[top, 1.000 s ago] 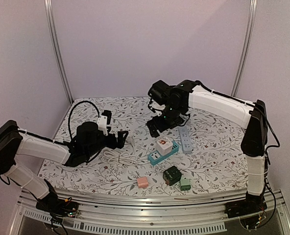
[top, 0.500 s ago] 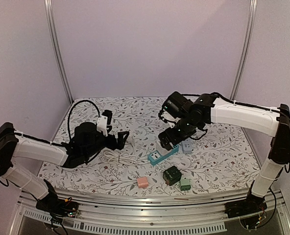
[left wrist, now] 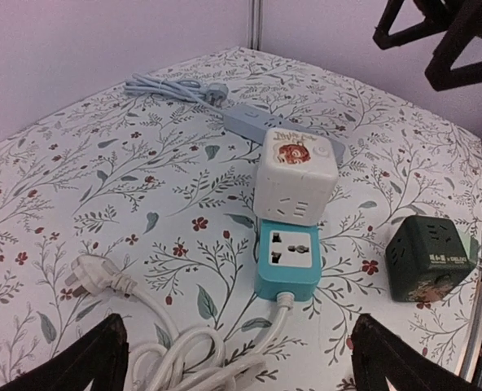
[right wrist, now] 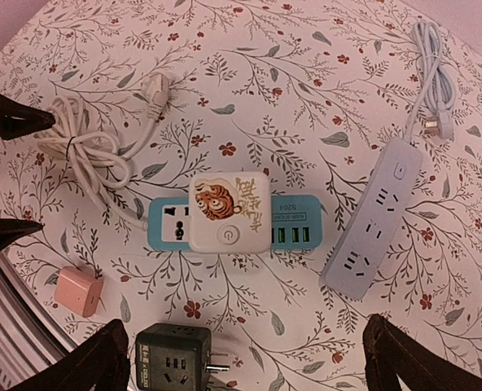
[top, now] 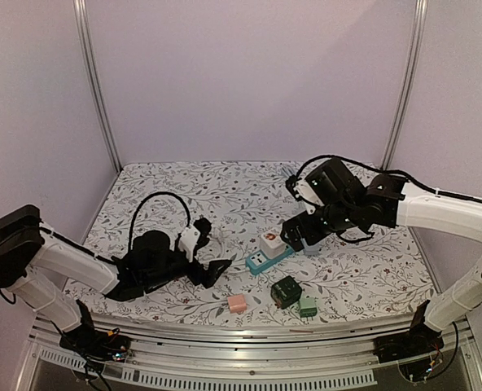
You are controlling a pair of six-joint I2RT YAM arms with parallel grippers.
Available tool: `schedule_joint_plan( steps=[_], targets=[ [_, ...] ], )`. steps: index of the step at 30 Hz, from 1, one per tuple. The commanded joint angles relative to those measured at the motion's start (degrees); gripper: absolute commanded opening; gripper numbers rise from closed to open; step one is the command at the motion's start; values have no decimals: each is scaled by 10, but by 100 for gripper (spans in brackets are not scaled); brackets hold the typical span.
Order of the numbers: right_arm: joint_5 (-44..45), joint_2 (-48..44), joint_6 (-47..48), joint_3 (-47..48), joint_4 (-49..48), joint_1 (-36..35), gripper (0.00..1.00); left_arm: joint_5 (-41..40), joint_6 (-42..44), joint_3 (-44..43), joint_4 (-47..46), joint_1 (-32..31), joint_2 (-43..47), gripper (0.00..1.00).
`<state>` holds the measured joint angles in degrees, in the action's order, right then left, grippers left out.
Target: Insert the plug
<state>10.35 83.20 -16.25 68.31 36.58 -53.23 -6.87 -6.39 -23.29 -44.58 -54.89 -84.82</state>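
The white plug [right wrist: 155, 88] lies loose on the floral tabletop [top: 159, 183], at the end of a coiled white cable [right wrist: 86, 147], just left of the teal power strip [right wrist: 166, 226]. A white cube adapter [right wrist: 229, 213] sits on that strip. The left tool [left wrist: 241, 362] hangs low over the coil with its fingers apart and empty. The right tool [right wrist: 249, 358] hovers above the strip, also spread wide and holding nothing.
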Motion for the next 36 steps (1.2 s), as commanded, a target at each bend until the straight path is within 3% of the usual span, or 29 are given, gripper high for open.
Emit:
schedule_joint_plan(
  steps=[1,11,19,26,36],
  targets=[
    [-5,-21,9,-13,-27,0,99,38,27,28,-42,-21,-13,94],
    [-8,-30,3,-14,-24,-1,99,93,48,85,-73,-33,-17,90],
    [-9,-26,4,-15,-21,-1,99,227,89,101,-92,-33,-48,89],
    [-11,-31,2,-24,-22,-2,99,251,105,84,-63,-36,-72,88],
    [-20,-56,-4,-35,-19,-1,99,214,123,37,-6,-67,-111,83]
  ],
)
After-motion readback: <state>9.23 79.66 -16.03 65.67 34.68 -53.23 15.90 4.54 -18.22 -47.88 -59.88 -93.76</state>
